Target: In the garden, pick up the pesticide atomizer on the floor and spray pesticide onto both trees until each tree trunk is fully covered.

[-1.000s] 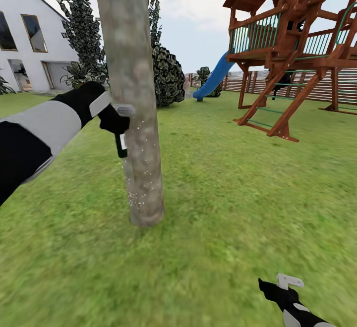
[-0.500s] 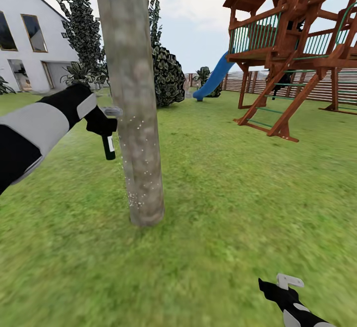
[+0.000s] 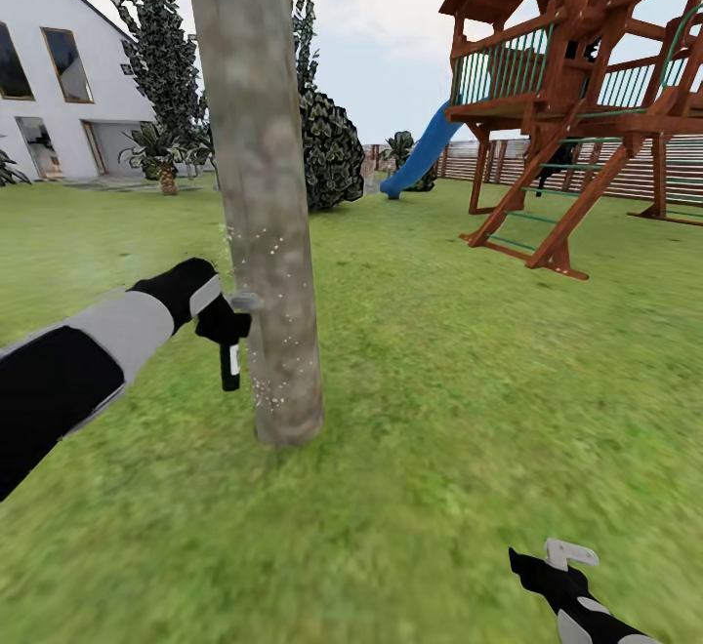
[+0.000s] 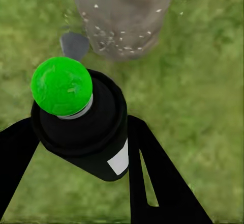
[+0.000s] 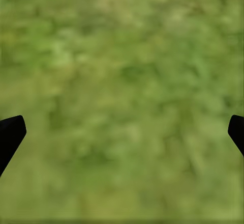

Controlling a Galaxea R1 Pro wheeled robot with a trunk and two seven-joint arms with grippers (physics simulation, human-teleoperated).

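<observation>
Because the left gripper (image 3: 227,324) is clamped on the pesticide atomizer (image 3: 230,368) just beside the tree trunk (image 3: 264,234), contact is the main risk: a small drift toward the bark could jar the sprayer in its grasp, and a fixed height would likely leave the upper trunk uncoated. The atomizer is a small dark canister with a white label, here showing a green cap (image 4: 61,85). White droplets speckle the trunk's lower section. The right gripper (image 3: 566,566) hangs spread and empty over the grass (image 3: 469,410).
</observation>
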